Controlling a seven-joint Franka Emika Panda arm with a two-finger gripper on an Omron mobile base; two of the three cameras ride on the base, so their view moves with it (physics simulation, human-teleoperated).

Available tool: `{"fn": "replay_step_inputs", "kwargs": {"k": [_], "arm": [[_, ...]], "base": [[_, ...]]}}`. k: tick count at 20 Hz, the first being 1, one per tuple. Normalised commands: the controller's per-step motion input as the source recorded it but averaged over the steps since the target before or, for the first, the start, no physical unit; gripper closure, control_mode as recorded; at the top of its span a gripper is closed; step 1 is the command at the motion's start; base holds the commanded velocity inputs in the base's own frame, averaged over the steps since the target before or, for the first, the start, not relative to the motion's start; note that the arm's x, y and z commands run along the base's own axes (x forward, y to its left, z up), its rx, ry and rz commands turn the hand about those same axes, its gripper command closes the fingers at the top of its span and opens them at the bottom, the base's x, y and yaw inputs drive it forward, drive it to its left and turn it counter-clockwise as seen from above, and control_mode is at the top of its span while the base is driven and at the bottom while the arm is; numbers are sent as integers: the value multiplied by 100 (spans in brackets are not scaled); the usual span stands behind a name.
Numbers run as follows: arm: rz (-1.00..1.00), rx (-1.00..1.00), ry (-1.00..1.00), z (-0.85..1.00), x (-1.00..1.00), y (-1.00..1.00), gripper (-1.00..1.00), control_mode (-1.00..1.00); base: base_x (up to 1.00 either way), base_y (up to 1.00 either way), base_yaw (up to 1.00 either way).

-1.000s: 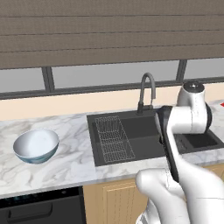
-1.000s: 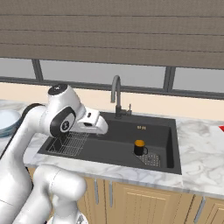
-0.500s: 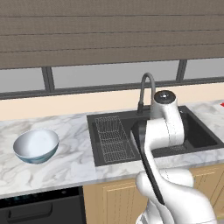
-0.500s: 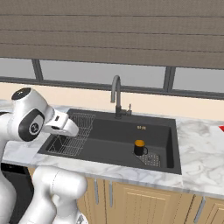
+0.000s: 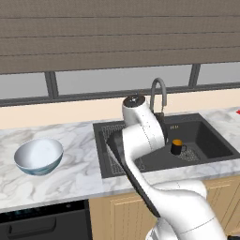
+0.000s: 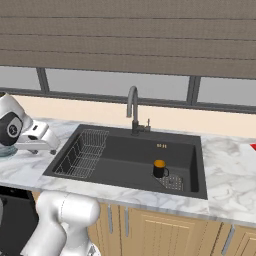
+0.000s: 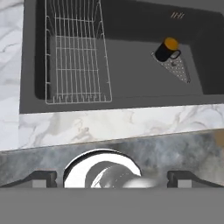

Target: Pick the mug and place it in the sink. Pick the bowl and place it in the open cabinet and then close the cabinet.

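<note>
The mug (image 5: 176, 146) (image 6: 160, 168) (image 7: 167, 49), black with an orange top, stands upright on the floor of the dark sink (image 5: 211, 140) (image 6: 125, 155) (image 7: 131, 65), next to the drain. On the marble counter left of the sink sits the bowl (image 5: 38, 156), white inside; its edge (image 6: 4, 151) peeks out behind my arm. My gripper (image 6: 47, 146) (image 7: 111, 178) hangs open and holds nothing, above the counter's front edge by the sink's left end, well apart from mug and bowl. The open cabinet is out of view.
A wire rack (image 5: 110, 150) (image 6: 82, 152) (image 7: 74, 57) fills the sink's left part. The dark gooseneck tap (image 5: 159, 93) (image 6: 132, 107) rises behind the basin. Shut light-wood doors (image 6: 165, 227) run under the counter, with a black appliance (image 5: 42, 225) at lower left.
My arm has swung left, from over the sink's right part to its left end near the counter's front edge. The gripper stayed open; mug and bowl have not moved.
</note>
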Motion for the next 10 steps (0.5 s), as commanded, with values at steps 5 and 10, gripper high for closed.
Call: {"fn": "replay_step_inputs", "kwargs": {"k": [5, 10], "arm": [[0, 25, 14, 0, 0, 73, -100, -100], [0, 15, 4, 0, 0, 72, -100, -100]], "base": [[0, 0, 0], [0, 0, 0]]}}
